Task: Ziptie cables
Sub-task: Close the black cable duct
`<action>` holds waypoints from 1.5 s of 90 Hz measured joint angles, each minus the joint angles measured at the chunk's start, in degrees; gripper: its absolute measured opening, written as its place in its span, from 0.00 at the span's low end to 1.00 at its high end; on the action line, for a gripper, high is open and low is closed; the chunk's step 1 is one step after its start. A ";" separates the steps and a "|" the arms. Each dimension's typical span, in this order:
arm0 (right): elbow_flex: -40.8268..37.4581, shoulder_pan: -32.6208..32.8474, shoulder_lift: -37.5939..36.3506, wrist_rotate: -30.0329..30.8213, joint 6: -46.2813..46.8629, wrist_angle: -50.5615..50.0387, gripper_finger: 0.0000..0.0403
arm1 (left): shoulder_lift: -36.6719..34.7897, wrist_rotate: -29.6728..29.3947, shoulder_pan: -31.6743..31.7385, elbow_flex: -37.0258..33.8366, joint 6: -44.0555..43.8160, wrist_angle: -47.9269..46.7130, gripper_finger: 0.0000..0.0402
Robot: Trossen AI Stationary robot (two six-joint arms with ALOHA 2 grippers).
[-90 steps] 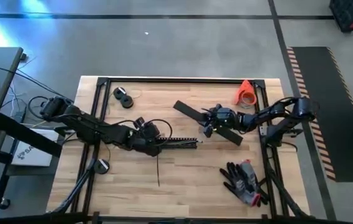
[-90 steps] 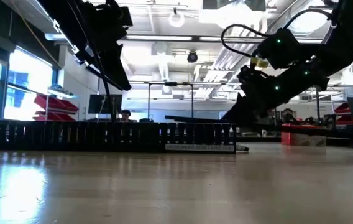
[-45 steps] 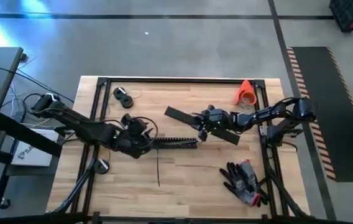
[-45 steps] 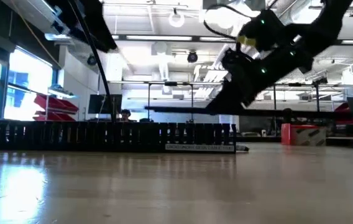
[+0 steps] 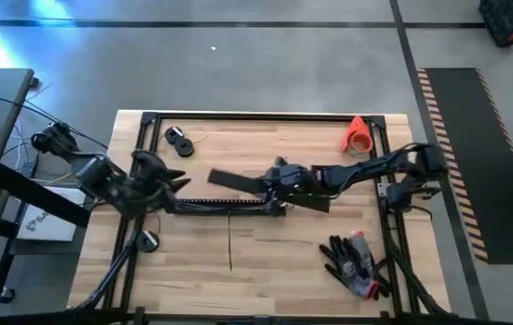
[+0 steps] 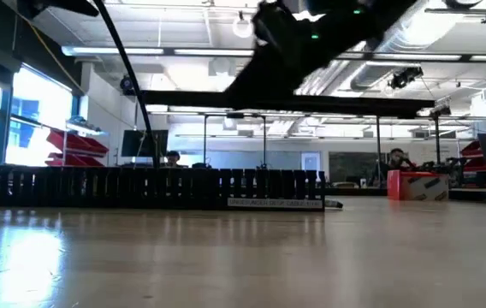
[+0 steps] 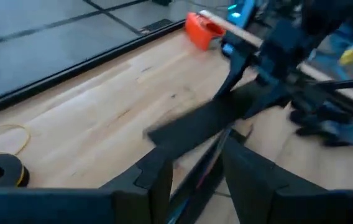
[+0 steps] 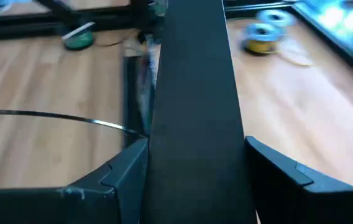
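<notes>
Cables (image 5: 229, 207) sit in the slotted bar (image 6: 149, 186); right hand (image 5: 279, 181) clamps a flat black bar (image 5: 238, 181) that could snag them. Left hand (image 5: 168, 183) open, empty.

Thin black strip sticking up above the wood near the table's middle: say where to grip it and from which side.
Take the thin black strip by its free near end, probably from straight above, fingers closing across its narrow width. It sticks up into the air, far end by the long black slotted bar, bare wood either side.
</notes>
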 joint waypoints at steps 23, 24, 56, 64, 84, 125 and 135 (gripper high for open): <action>19.15 0.43 15.71 -6.20 -4.27 -0.28 0.51 | -4.57 16.19 2.33 -0.57 1.10 -5.30 0.15; 20.03 0.32 16.39 -6.40 -4.37 -0.41 0.51 | -4.48 17.04 2.31 -0.77 0.97 -5.86 0.14; 42.36 0.06 32.22 -8.06 -5.11 -19.44 0.51 | -1.72 23.10 0.84 -14.85 -12.76 -7.33 0.00; 43.21 -0.05 33.40 -7.53 -3.87 -19.91 0.51 | -1.61 22.86 0.13 -18.18 -14.32 -4.95 0.01; 43.30 -0.03 33.55 -6.14 -3.35 -19.05 0.51 | -1.64 20.22 -1.60 -22.10 -14.52 -0.35 0.00; 43.46 0.41 33.53 -4.06 -3.25 -19.88 0.51 | -0.85 16.93 -1.95 -22.08 -15.02 0.06 0.00; 43.46 0.14 33.51 -4.60 -2.65 -20.37 0.51 | 0.85 17.30 -2.90 -22.08 -15.95 0.02 0.00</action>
